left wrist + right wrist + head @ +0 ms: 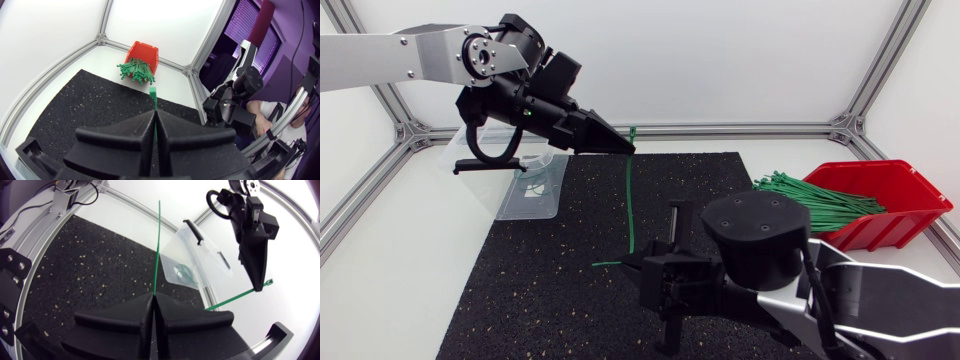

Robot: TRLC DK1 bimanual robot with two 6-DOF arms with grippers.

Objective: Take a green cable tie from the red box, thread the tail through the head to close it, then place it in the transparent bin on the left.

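L hand [620, 147] sits up at approx 11 o'clock of the desk [400, 270], over the far edge of the black mat [520, 290]. Its fingers are pressed together, pinching the green cable tie [629, 205] just below its head [632, 133], and the head pokes out past the tips. From there the strap runs straight twd 6 o'clock to R hand [642, 268], which is low-centre over the mat. R hand's fingers are likewise pressed together on the strap. A short tail [605, 264] sticks out past R hand twd 9 o'clock, so the tie is strung btwn both hands.

Red box [900, 195] is at 3 o'clock, just off the mat, w/ a bundle of green ties [820, 198] sticking out of its mat-side opening. Transparent bin [525, 185] is at 10 o'clock by the mat's far-left corner, under L arm. A few looped green ties [184, 272] lie inside it.
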